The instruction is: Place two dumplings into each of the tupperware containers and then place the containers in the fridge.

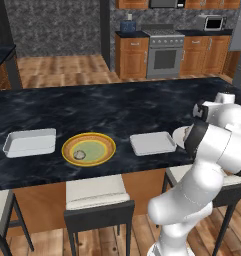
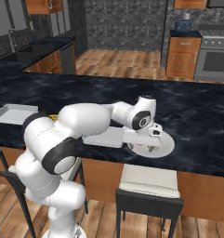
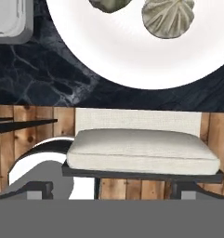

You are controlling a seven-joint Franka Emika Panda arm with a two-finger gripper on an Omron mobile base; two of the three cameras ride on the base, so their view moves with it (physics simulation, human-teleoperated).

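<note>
Gripper (image 2: 148,145): hovering low over the white plate at the near edge of the counter, pointing down; fingers spread wide, nothing between them
White plate (image 3: 127,56): round, on the dark marble counter (image 1: 107,107) just right of the nearer tray; carrying two dumplings side by side
Dumpling on white plate (image 3: 168,17): pleated, beige-grey, most of top visible in hand view
Second dumpling on white plate (image 3: 108,4): just left of the first, cut off by the frame edge
Nearer tupperware container (image 1: 153,143): shallow white tray, lying flat between the green plate and the white plate, no contents visible
Farther tupperware container (image 1: 30,142): white tray at the left end of the counter, left of the green plate, apart from it; no contents visible
Green plate (image 1: 88,148): round, yellow rim, between the two trays
Dumpling on green plate (image 1: 79,154): small grey lump, left of centre
Stools (image 1: 97,192): cushioned, dark frames, tucked under the near side of the counter; one (image 3: 141,148) directly beneath the white plate
Oven (image 1: 165,55): steel, against the far wall among wooden cabinets
Fridge: cannot tell from these views
</note>
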